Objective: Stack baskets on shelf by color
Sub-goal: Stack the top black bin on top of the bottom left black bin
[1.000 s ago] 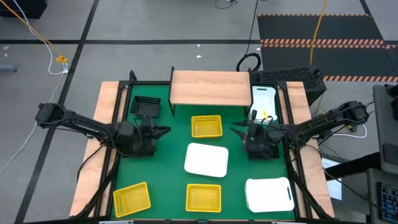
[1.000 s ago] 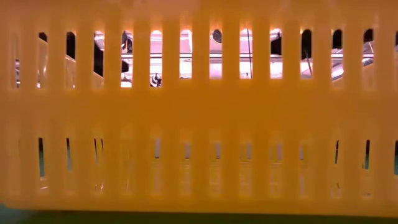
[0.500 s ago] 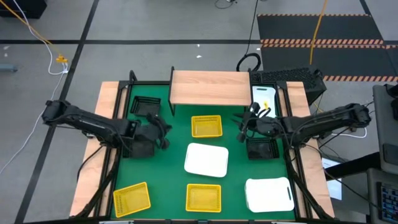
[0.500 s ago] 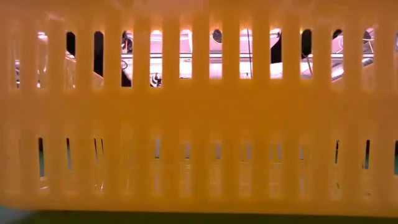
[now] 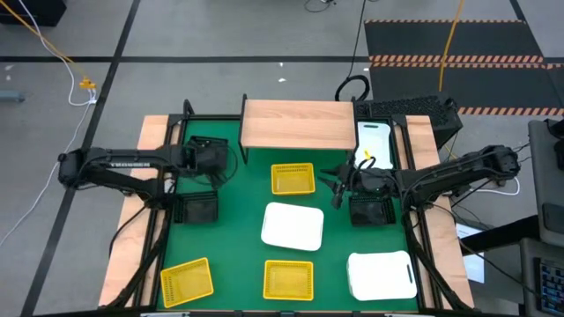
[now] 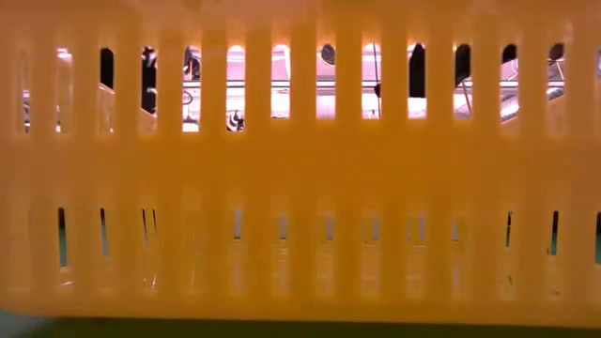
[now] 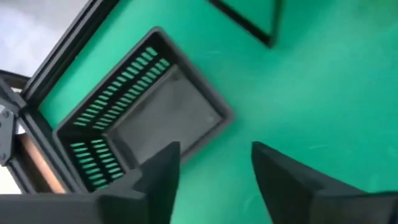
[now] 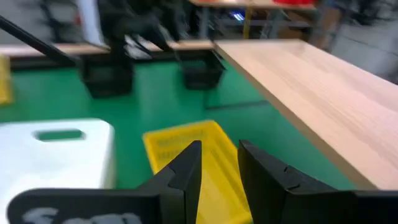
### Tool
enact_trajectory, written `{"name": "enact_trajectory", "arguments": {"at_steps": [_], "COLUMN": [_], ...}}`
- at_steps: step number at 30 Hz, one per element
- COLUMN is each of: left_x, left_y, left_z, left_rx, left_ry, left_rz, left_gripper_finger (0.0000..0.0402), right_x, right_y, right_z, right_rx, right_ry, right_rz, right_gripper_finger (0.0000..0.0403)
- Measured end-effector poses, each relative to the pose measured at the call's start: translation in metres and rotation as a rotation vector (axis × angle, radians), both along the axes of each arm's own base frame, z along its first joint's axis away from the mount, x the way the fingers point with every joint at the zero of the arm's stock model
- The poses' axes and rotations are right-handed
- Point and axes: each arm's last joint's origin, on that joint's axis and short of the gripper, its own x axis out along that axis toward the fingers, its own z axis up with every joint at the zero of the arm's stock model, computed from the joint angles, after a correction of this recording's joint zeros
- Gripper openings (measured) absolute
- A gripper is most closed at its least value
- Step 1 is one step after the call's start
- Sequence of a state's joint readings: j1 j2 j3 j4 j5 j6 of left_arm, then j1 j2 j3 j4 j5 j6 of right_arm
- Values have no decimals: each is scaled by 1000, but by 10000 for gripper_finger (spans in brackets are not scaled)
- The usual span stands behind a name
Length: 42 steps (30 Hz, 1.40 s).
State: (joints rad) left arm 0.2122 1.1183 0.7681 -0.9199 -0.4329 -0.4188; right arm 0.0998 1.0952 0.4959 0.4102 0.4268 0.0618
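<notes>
Both arms have swung since a second ago: the left claw (image 5: 210,157) has left the black basket (image 5: 198,210) in front of the shelf (image 5: 298,122) and gone back toward the shelf's left end, where another black basket (image 7: 146,109) sits, probably its next pick. Its fingers are spread and empty. The right claw (image 5: 339,187) has turned toward the yellow basket (image 5: 293,178) just in front of the shelf, leaving a second black basket (image 5: 370,211) on the table (image 5: 238,229); its fingers look parted and empty. Nothing rests on the shelf yet. White baskets (image 5: 293,225) lie farther forward of the shelf, two more yellow ones farthest.
</notes>
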Motion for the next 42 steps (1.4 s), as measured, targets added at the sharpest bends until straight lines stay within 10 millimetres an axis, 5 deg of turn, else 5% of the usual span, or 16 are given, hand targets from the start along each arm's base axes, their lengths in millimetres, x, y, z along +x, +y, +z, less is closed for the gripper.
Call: {"name": "enact_trajectory", "arguments": {"at_steps": [4,11,32,42], "left_x": [-6,-8,8,7], "left_y": [21,42,64,66], "left_z": [0,-10,-51,-50], "left_rx": [-35,-107,-171,-157], "left_ry": [49,142,389,408], "left_rz": [-34,-124,-288,-313], "left_gripper_finger": [238,227,191,69], "right_x": [-1,0,0,1], "right_y": [1,-3,-20,-21], "right_z": [1,8,12,12], "right_rx": [-23,-122,-222,-196], "right_ry": [-76,-137,-139,-154], "right_rz": [46,48,-17,64], "right_gripper_finger": [101,101,100,100]}}
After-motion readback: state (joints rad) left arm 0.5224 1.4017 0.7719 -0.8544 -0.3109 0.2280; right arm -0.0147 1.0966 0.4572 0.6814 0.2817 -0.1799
